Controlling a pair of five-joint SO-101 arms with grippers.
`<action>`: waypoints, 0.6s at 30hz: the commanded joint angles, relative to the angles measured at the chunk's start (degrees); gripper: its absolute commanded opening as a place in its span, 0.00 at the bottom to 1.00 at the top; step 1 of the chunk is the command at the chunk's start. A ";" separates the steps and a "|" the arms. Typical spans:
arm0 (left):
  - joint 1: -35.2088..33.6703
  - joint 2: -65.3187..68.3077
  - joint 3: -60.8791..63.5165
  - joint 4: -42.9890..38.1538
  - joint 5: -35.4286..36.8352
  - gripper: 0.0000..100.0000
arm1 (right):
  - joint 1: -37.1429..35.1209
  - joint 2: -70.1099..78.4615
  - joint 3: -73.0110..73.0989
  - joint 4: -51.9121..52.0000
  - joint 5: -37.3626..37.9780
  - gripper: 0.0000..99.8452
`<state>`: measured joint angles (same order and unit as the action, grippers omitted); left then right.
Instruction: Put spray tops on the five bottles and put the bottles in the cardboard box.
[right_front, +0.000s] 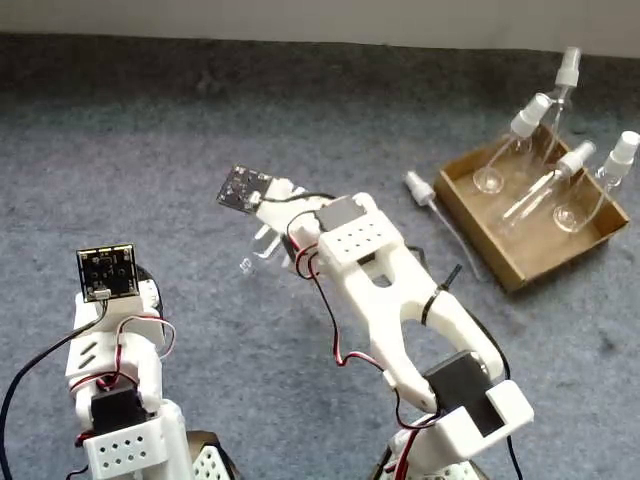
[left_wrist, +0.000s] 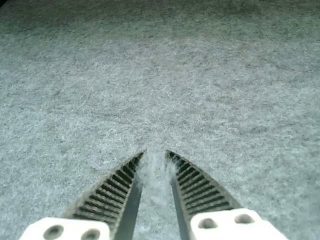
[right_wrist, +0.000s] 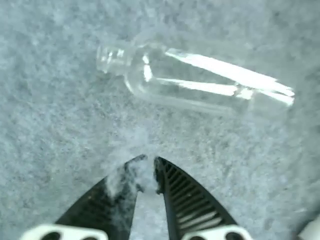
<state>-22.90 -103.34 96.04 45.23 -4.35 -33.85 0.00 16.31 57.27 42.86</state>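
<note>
Right tool (right_wrist: 150, 159) sits just short of the one uncapped bottle (right_wrist: 195, 80), jaws all but closed and empty. The bottle lies flat on the grey napped table (right_front: 150, 150), long axis crosswise to the tool, open threaded neck at one end. It's clear, slick and round, so it will likely roll. Loose spray top (right_front: 418, 187) is at the bottle's 3 o'clock, just beside the cardboard box (right_front: 475, 232). Left tool (left_wrist: 155, 152) is also nearly closed and empty, and farther off.
</note>
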 joint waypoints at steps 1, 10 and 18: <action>1.10 -0.48 1.01 -1.05 -0.53 0.02 | 2.24 -0.66 -6.73 -1.45 13.19 0.02; 1.10 -0.48 1.01 -1.05 -0.53 0.02 | 2.15 -0.31 -8.13 -5.58 25.76 0.17; 1.10 -0.48 1.01 -1.05 -0.62 0.02 | -1.10 3.38 -6.64 -10.86 32.44 0.19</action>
<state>-22.90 -103.34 96.04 45.23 -4.35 -33.14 2.73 11.47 48.04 73.36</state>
